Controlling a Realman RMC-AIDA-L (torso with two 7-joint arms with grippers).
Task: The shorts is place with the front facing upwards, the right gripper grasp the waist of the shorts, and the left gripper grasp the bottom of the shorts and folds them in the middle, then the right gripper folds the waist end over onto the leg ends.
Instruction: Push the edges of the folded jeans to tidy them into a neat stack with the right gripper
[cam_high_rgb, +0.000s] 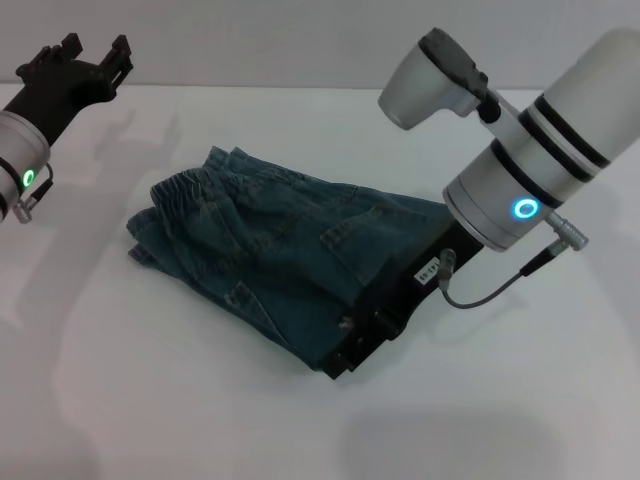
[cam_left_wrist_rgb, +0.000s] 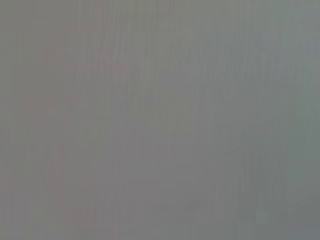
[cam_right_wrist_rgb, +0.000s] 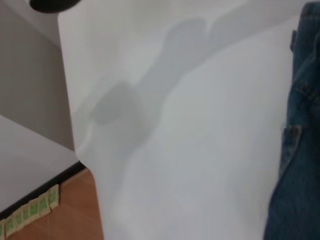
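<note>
The shorts (cam_high_rgb: 290, 260) lie in the middle of the white table (cam_high_rgb: 150, 400), folded into a thick bundle. The ruffled waist of the shorts (cam_high_rgb: 200, 185) sits on the far left side of the bundle, on top.

The right gripper (cam_high_rgb: 375, 325) hovers above the near right edge of the bundle — its black body hangs over the denim. I cannot tell if its fingers are apart or together, because the black body hides them. Its cyan light glows on the silver wrist, and a thin dark cable (cam_high_rgb: 490, 290) loops beside it.

The left gripper (cam_high_rgb: 90, 55) hangs up high at the far left, well apart from the shorts — its fingers are spread apart and hold nothing.

In the right wrist view, blue denim shows at one edge of the white table.
</note>
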